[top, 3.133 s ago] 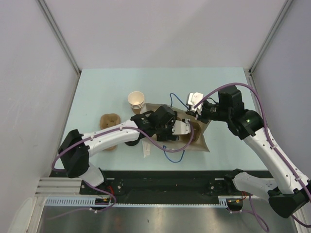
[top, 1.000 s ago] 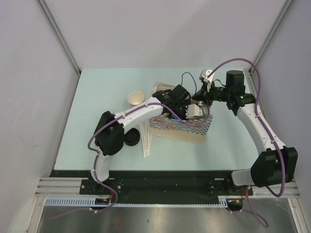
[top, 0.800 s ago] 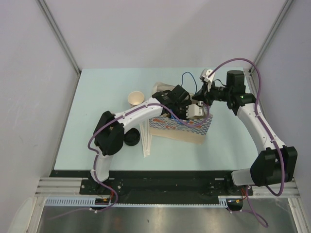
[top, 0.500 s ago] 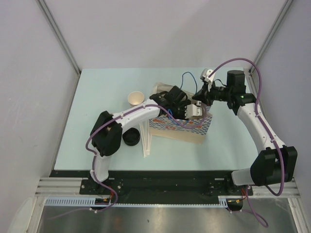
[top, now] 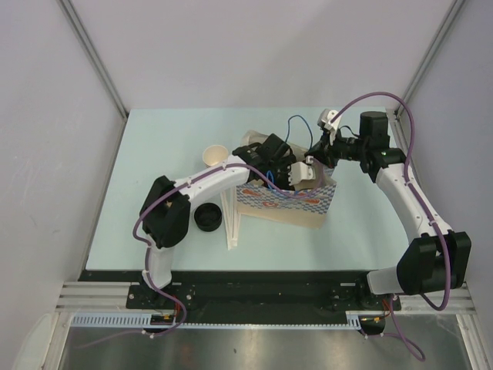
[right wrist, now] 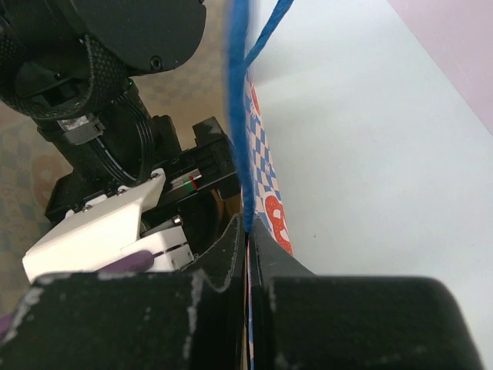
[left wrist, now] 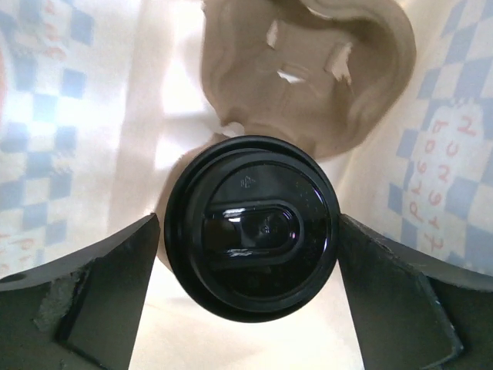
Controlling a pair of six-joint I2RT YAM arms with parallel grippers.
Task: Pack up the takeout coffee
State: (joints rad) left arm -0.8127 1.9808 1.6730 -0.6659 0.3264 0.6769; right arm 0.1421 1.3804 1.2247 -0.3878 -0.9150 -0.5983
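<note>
The takeout coffee point(left wrist: 252, 227), a cup seen from above by its round black lid, stands inside the blue-checked paper bag point(top: 286, 202). My left gripper point(left wrist: 250, 289) reaches down into the bag and is open. Its fingers point(left wrist: 92, 293) flank the lid with a thin gap on each side. In the top view the arm and the bag's walls hide the cup. My right gripper point(right wrist: 248, 231) is shut on the bag's rim point(right wrist: 266, 193) where the blue cord handle point(right wrist: 237, 92) comes up, at the bag's far right side point(top: 314, 160).
A tan pulp cup carrier point(left wrist: 308, 69) lies in the bag just past the cup. On the table left of the bag are a stack of lidless paper cups point(top: 215, 156), a loose black lid point(top: 205, 217) and white paper-wrapped sticks point(top: 231, 220).
My left jaws have opened off the cup's lid, and the left arm's elbow has swung slightly left. The right gripper has moved, and the bag now stands upright.
</note>
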